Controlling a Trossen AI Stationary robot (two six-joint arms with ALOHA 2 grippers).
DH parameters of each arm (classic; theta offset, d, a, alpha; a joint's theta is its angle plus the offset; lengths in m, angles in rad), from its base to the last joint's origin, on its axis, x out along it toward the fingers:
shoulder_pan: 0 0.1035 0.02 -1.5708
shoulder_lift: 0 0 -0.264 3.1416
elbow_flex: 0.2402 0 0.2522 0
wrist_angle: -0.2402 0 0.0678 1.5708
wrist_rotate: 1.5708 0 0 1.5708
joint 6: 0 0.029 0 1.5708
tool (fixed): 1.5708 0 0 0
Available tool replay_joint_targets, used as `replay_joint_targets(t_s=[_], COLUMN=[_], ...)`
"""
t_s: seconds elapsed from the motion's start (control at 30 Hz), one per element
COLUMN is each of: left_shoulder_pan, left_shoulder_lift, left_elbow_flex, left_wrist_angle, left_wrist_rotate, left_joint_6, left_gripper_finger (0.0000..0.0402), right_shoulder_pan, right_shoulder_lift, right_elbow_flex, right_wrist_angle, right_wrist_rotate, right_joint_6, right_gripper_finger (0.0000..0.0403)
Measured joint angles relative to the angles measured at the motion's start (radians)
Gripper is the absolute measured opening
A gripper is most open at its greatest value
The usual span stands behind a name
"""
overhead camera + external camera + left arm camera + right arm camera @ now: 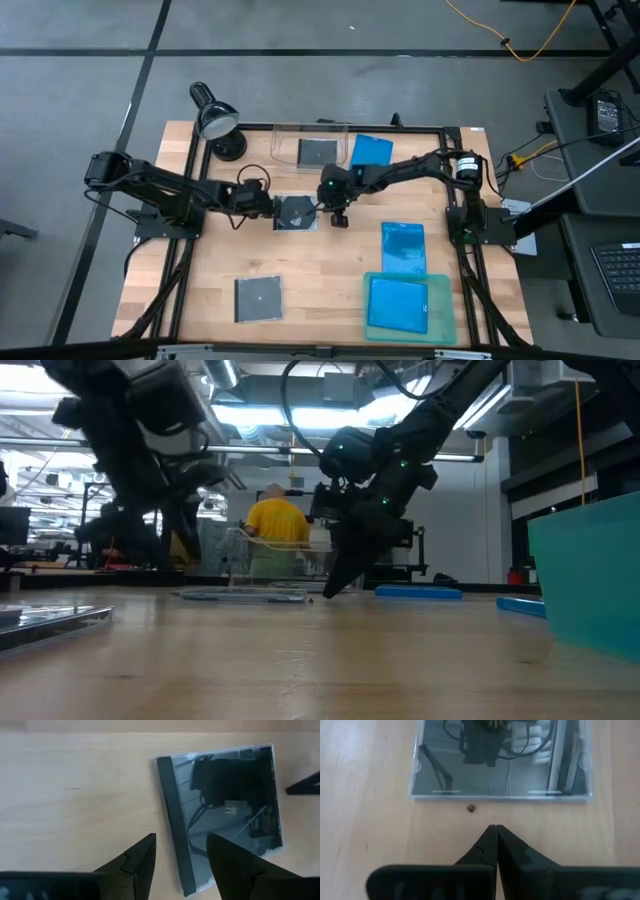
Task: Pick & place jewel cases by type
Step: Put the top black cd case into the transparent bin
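A square clear jewel case with a dark disc tray (296, 212) lies flat at mid-table. My left gripper (180, 840) is open and hovers over the case's dark spine edge (172, 820), with one finger on either side of that edge, apart from it. My right gripper (493, 827) is shut, its tips pointing down near the table top (330, 592), just short of the case's opposite edge (500, 797). Another grey case (258, 298) lies near the front. One blue case (403, 247) lies on the table and another (372, 150) lies beside the bin.
A clear bin (283, 135) at the far edge holds a grey case (318, 152). The teal tray (446, 318) at the near right holds a blue case (398, 300). A desk lamp (215, 120) stands at the far left. A person in yellow (276, 520) shows beyond the table.
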Motion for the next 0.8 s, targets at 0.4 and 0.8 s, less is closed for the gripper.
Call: replay_joint_targets(t_s=[0.4, 0.8], left_shoulder_pan=[0.0, 0.015], left_shoulder_lift=[0.0, 0.127], left_elbow_flex=[-0.096, -0.095], left_wrist_angle=[0.115, 0.283], left_wrist_rotate=[0.041, 0.046], left_joint_6=[-0.023, -0.001], left_gripper_finger=[0.0167, 0.0167], right_shoulder_pan=[0.007, 0.007], right_shoulder_lift=[0.026, 0.029], right_elbow_flex=[0.003, 0.001], right_wrist_angle=[0.015, 0.031], right_wrist_rotate=[-0.011, -0.013], right_joint_6=[0.001, 0.001], right_gripper_finger=[0.0007, 0.0007])
